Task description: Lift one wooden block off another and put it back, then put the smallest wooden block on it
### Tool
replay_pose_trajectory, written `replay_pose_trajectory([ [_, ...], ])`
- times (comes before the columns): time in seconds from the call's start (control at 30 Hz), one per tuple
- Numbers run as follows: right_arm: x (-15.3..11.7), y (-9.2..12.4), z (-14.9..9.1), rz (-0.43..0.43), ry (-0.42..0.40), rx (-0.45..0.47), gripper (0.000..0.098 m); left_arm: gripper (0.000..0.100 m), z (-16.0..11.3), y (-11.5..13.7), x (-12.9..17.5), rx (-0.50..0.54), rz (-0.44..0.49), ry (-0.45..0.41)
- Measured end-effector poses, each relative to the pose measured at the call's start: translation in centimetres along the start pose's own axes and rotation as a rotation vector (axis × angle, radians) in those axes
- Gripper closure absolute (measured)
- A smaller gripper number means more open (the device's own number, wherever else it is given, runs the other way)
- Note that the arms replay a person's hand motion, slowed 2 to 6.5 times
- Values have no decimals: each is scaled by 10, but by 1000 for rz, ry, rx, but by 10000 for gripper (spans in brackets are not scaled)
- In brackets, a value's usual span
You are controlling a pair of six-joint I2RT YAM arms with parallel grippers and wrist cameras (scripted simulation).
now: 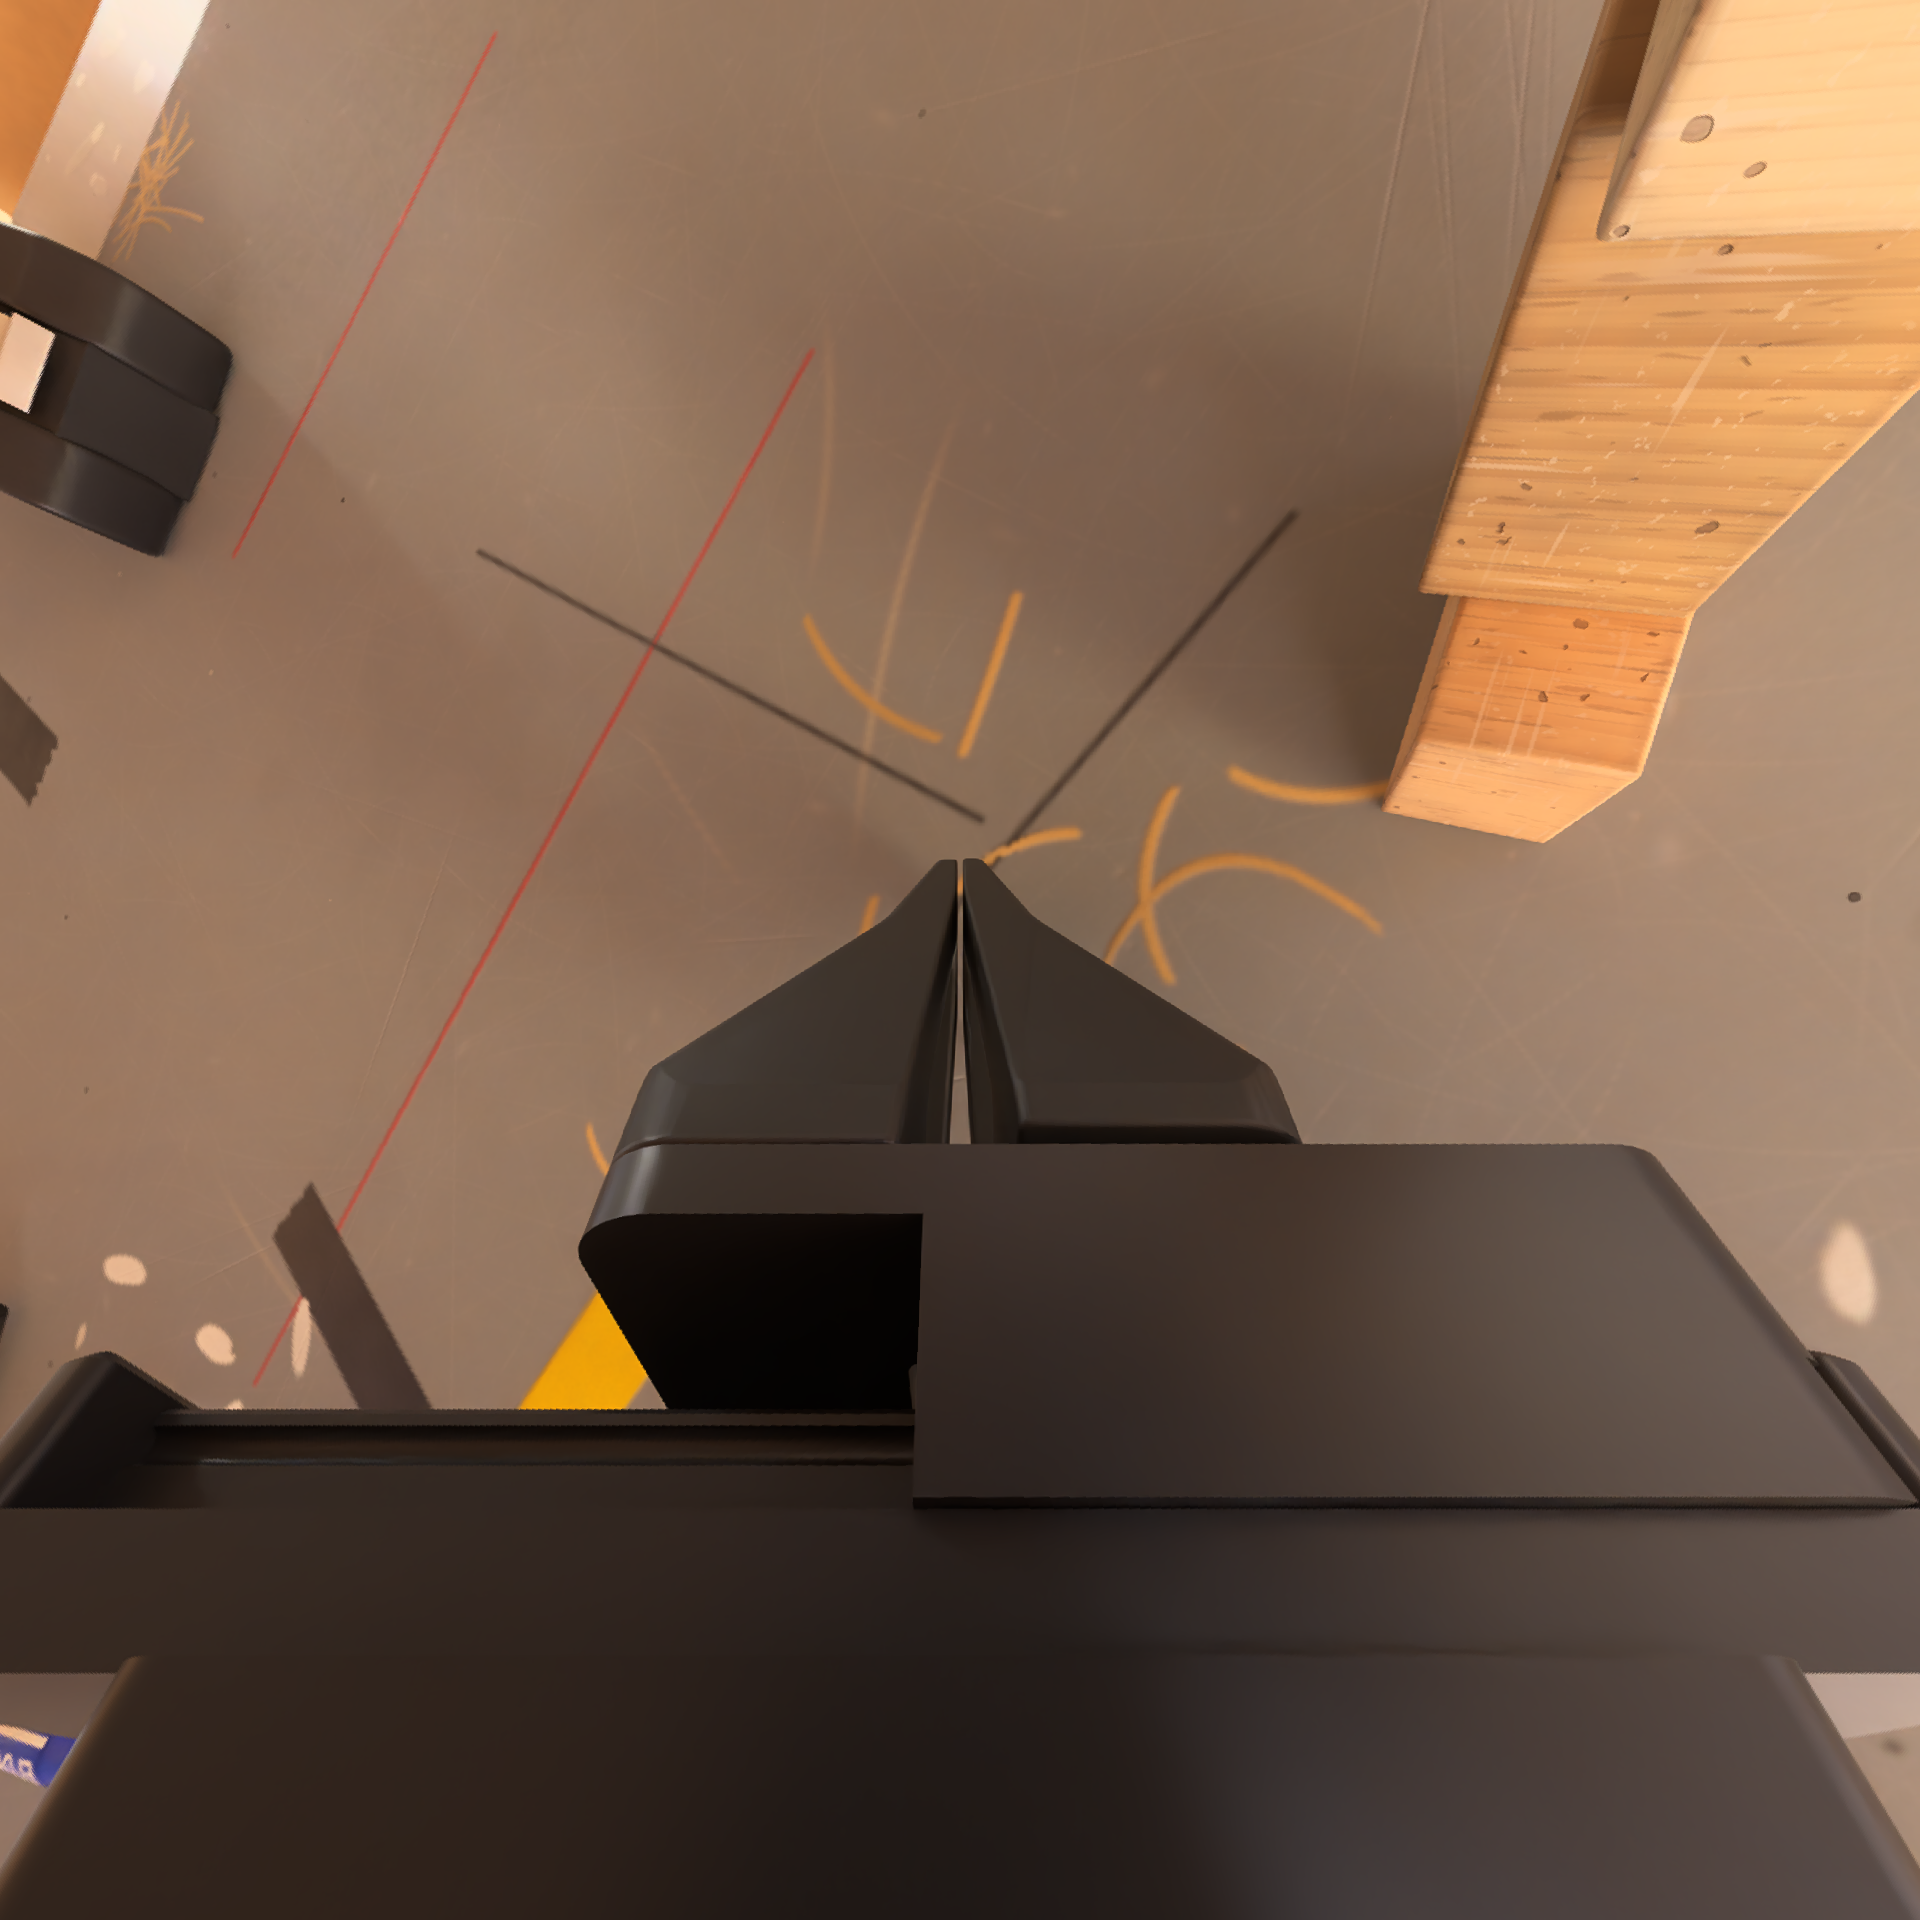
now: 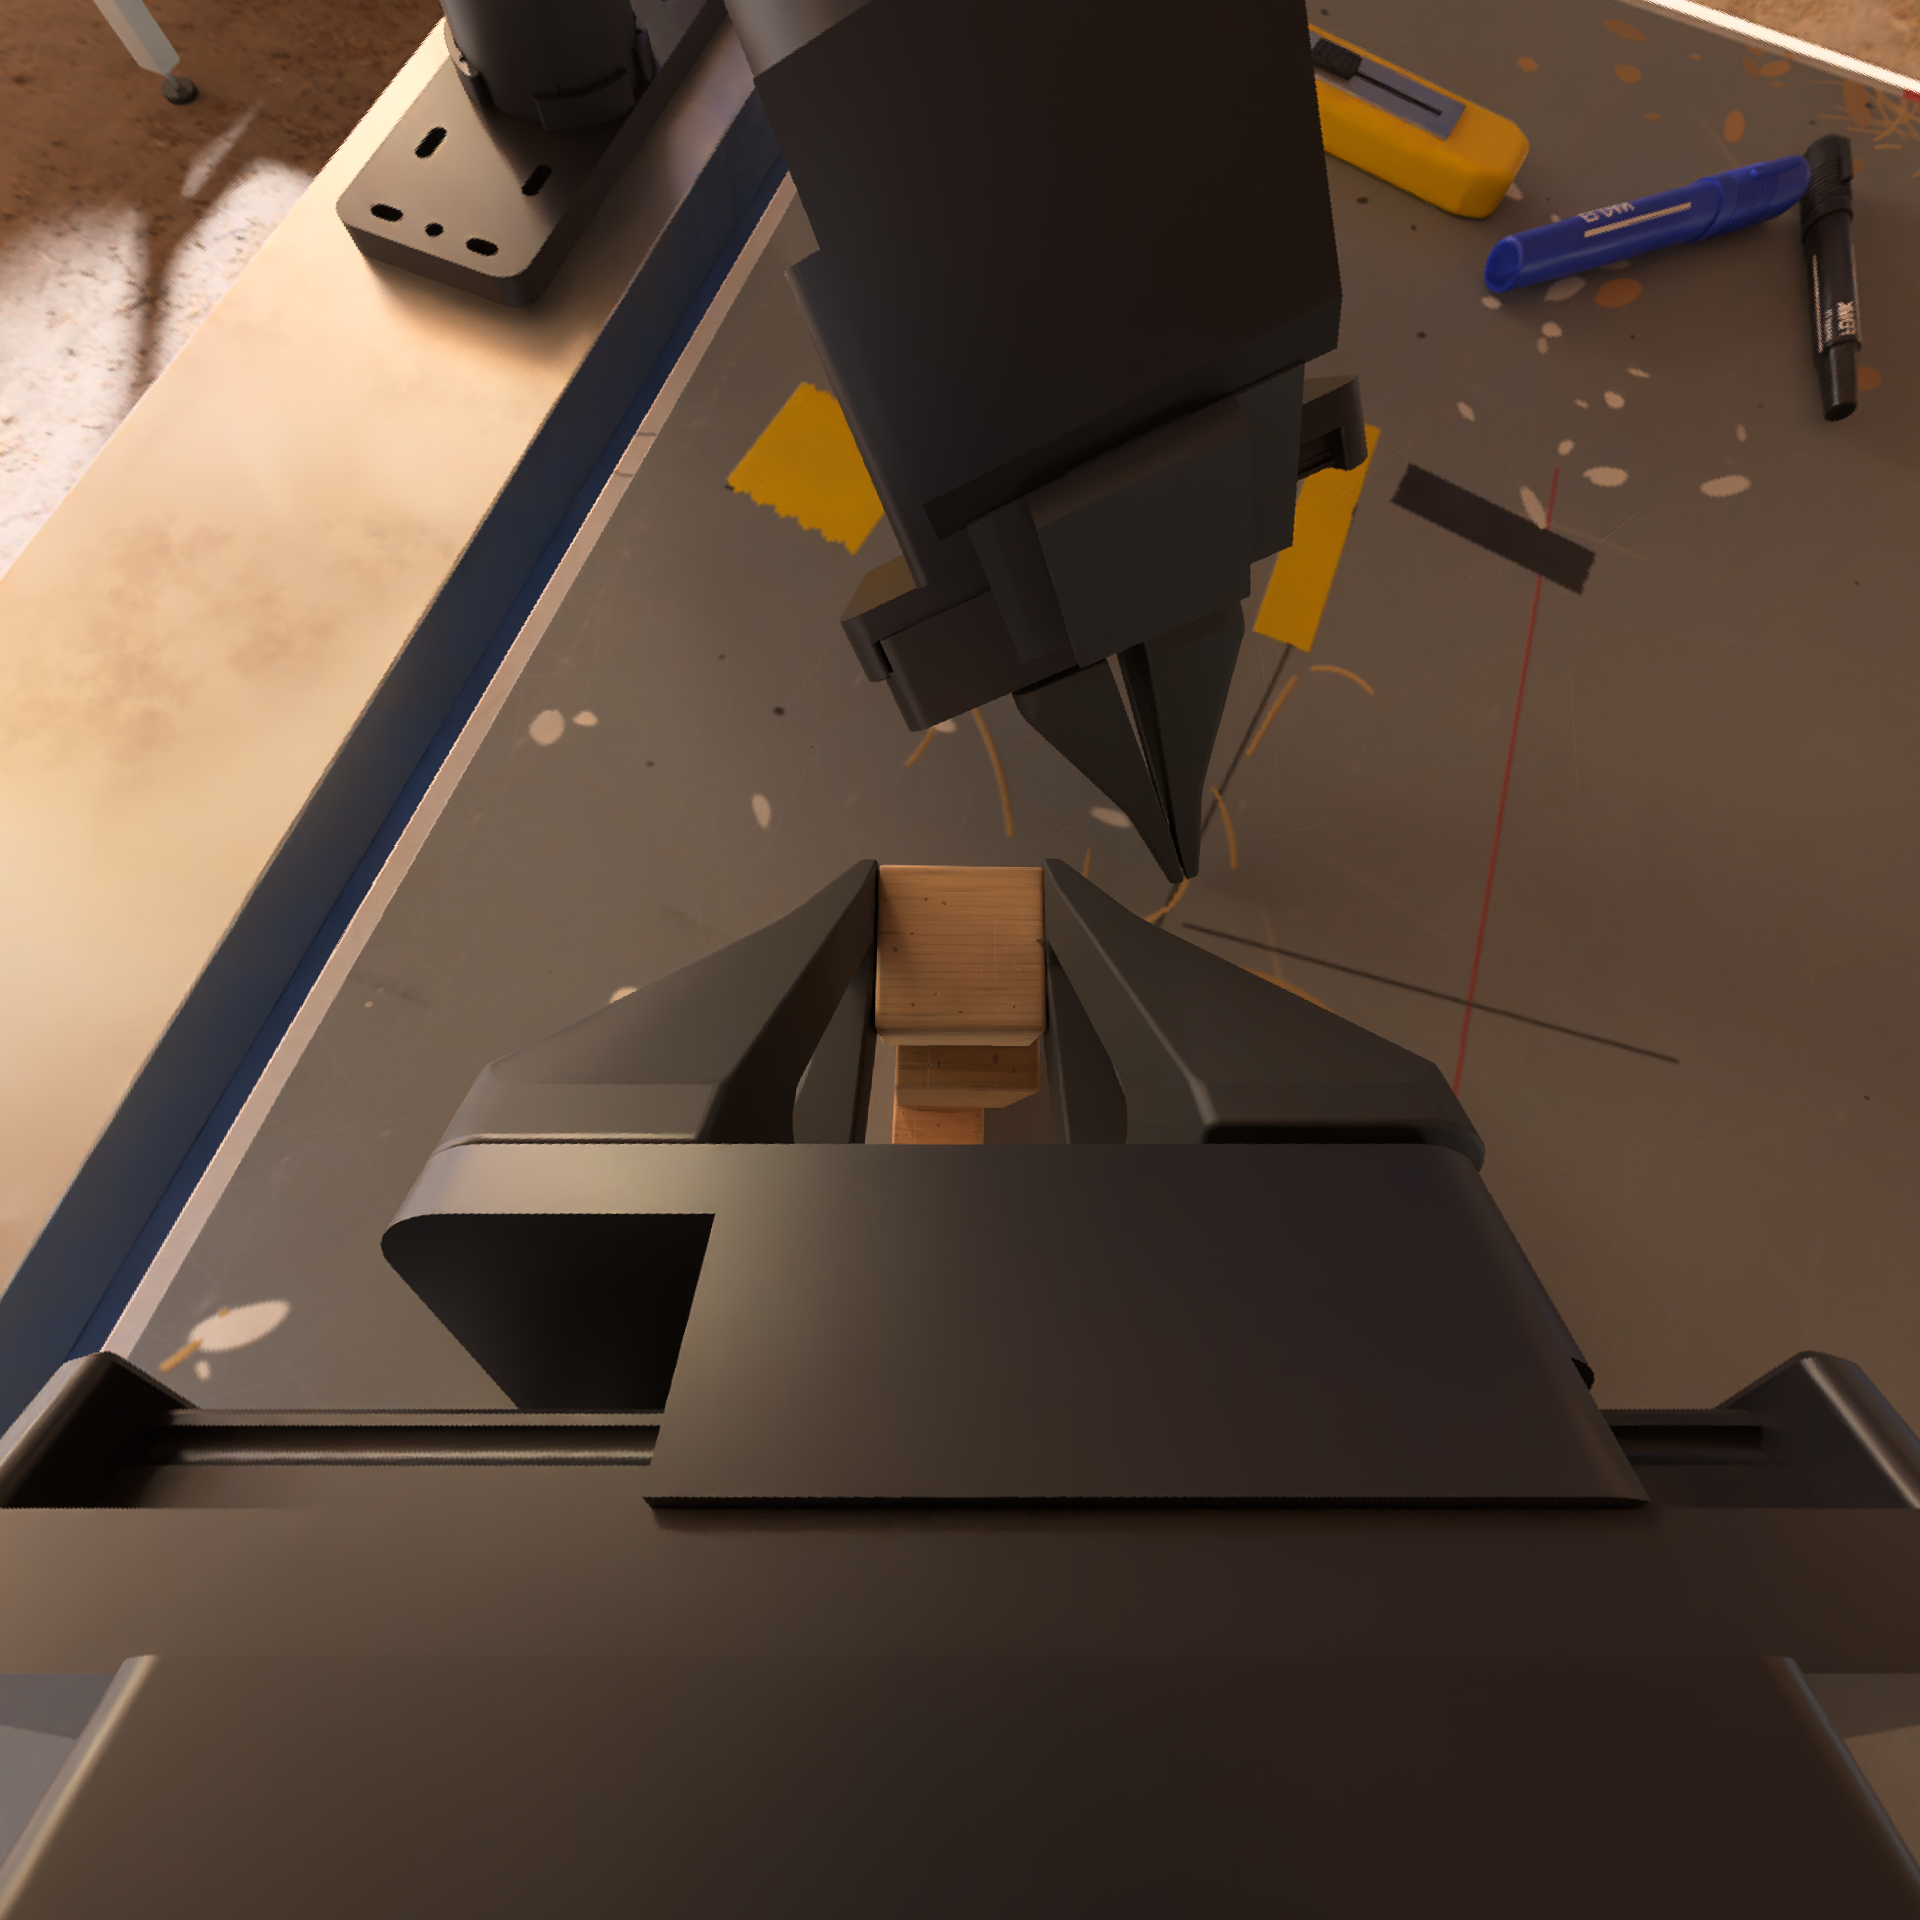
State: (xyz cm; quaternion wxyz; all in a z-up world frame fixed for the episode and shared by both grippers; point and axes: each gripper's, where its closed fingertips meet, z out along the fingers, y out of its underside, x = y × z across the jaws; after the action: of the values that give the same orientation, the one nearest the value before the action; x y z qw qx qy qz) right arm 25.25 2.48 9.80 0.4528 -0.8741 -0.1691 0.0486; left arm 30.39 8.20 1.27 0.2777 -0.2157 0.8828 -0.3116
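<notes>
we see our right claw [image 2: 961, 868] clamped on the top wooden block [image 2: 958, 951], which sits over two more blocks [image 2: 966, 1075] stacked beneath it. our left claw [image 1: 959, 862] hangs pressed together and empty above the scuffed bench [image 1: 623, 312], with the block stack [image 1: 1621, 416] off to its right
</notes>
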Motion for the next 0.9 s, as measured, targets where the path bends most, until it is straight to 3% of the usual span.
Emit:
replay_pose_trajectory([
  [0.9,0,0,1,-8,4,1,724,993,0,0,0,0,0,0],
])
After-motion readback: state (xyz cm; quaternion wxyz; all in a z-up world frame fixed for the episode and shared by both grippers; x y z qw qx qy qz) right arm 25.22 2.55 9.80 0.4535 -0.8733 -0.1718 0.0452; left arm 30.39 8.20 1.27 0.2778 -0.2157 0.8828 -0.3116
